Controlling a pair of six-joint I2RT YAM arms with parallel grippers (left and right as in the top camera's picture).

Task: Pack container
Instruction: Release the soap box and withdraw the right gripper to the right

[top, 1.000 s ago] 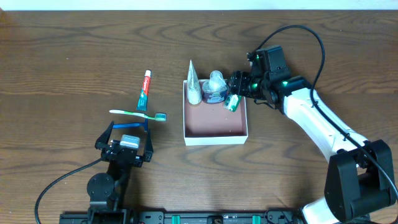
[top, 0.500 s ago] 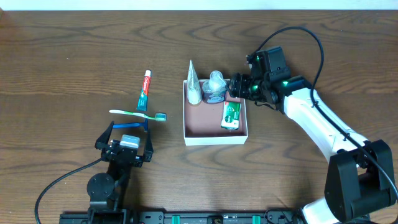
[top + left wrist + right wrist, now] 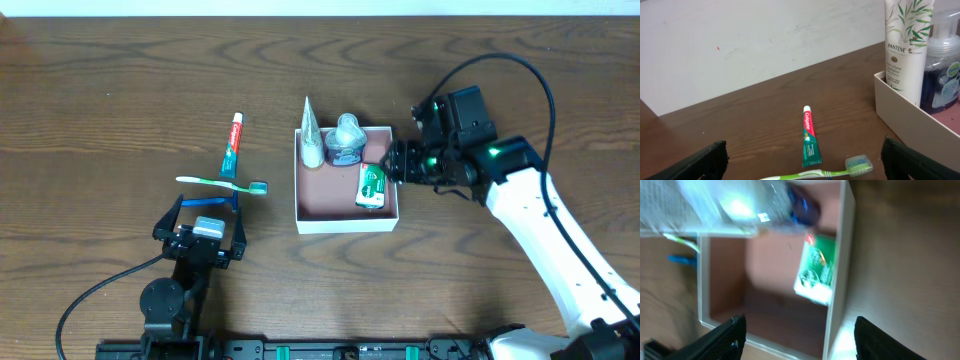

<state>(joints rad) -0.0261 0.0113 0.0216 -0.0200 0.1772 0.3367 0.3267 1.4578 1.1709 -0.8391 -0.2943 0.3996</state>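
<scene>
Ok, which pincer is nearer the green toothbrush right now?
Left. The left pincer sits open just on the robot's side of the toothbrush. The right pincer is beyond the container, at its right wall, with the whole box between.

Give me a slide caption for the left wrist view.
Toothpaste and toothbrush lie on the table outside the container, which holds a tall tube and a pump bottle.

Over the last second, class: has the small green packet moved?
Yes. The green packet went from the container's back-right rim, at the right gripper, down onto its floor, along the right wall.
</scene>
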